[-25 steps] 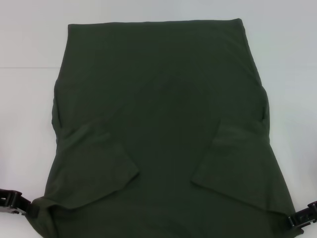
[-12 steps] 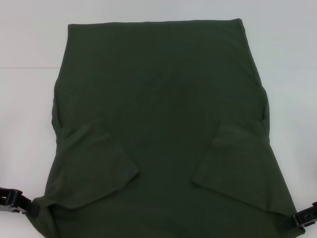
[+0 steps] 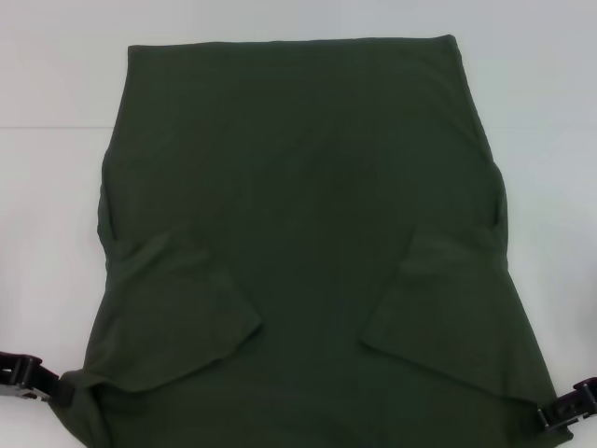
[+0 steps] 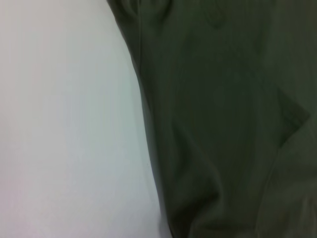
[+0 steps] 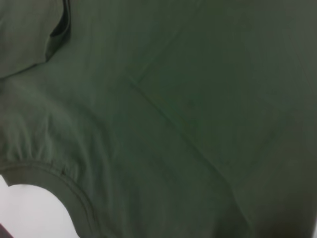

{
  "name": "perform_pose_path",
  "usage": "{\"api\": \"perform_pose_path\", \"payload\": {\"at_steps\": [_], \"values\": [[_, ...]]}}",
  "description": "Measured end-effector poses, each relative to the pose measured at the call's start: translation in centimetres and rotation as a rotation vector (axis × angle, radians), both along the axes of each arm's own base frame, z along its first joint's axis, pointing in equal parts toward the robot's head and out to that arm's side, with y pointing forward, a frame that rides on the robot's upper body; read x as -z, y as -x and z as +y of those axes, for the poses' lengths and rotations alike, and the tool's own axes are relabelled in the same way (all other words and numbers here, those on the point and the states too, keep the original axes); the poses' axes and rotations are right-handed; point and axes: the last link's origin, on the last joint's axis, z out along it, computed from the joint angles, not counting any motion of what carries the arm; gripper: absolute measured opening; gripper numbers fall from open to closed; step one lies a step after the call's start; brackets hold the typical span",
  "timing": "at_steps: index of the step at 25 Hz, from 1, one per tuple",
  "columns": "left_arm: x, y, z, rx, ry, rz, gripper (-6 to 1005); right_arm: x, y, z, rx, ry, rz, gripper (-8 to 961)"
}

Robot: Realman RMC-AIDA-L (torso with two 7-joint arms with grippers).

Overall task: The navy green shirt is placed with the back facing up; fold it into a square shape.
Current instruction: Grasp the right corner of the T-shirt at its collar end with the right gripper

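Note:
The navy green shirt (image 3: 308,233) lies flat on the white table, plain side up, with both short sleeves folded inward over the body. My left gripper (image 3: 51,390) sits at the shirt's near left corner, shut on the bunched fabric there. At the near right corner, my right gripper (image 3: 562,413) touches the shirt's edge. The left wrist view shows the shirt's side edge (image 4: 148,124) against the table. The right wrist view is filled with fabric, with the rounded collar (image 5: 74,193) and a sleeve fold in it.
The white table (image 3: 56,140) surrounds the shirt on the left, right and far sides. Nothing else lies on it.
My right gripper has stayed at the near right corner. The left gripper and the shirt stay put.

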Motion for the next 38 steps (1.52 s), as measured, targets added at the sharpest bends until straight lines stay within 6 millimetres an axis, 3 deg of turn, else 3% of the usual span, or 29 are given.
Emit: {"api": "perform_pose_path", "payload": {"at_steps": [38], "values": [[0.0, 0.0, 0.1, 0.0, -0.003, -0.001, 26, -0.8, -0.9, -0.2, 0.015, -0.008, -0.017, 759]]}}
